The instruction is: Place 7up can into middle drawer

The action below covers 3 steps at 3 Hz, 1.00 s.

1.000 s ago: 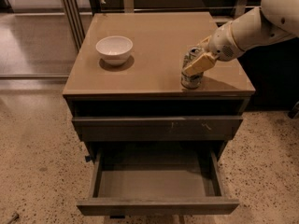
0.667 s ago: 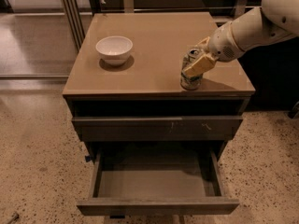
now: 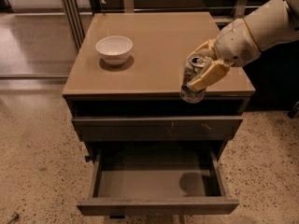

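Observation:
The 7up can (image 3: 191, 84), dented and silvery with a shiny top, is held tilted in my gripper (image 3: 198, 73). It hangs in the air over the front right edge of the cabinet top (image 3: 159, 36). The cream fingers (image 3: 209, 73) are shut on the can's sides. My white arm reaches in from the upper right. Below, the middle drawer (image 3: 156, 206) is pulled out and its flat grey inside is bare, with the can's shadow on its right part.
A white bowl (image 3: 114, 49) stands on the cabinet top at the left. A closed drawer front with pale scratches (image 3: 154, 127) sits above the open drawer. Speckled floor lies around the cabinet, and metal posts stand at the back left.
The can has come off the cabinet top. My gripper has carried it a little forward, so that it now overlaps the front edge.

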Available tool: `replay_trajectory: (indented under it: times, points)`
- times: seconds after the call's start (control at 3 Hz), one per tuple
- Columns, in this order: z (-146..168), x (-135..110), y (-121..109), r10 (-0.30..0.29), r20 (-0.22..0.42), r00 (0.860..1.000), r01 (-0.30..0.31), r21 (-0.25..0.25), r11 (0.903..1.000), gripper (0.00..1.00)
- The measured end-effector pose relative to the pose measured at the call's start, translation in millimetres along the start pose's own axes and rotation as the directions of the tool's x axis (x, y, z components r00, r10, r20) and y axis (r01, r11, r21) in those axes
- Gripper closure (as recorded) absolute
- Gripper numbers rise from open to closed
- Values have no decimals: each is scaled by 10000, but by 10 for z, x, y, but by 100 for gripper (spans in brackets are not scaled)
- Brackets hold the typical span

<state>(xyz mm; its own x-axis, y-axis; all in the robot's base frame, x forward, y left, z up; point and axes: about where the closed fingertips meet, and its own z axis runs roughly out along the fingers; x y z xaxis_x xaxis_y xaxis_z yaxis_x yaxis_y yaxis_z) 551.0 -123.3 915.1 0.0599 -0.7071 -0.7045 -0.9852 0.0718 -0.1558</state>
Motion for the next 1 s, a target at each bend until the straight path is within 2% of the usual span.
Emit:
replay_trajectory:
  times: [0.33,0.67,1.0]
  points:
    - [1,0,0,0,0,10000,0,0,10000,100]
    - [160,189,153,170,-216,9996,-170,-37,9998,100]
    - [460,502,472,468,-385,9982,-472,-79,9989,100]
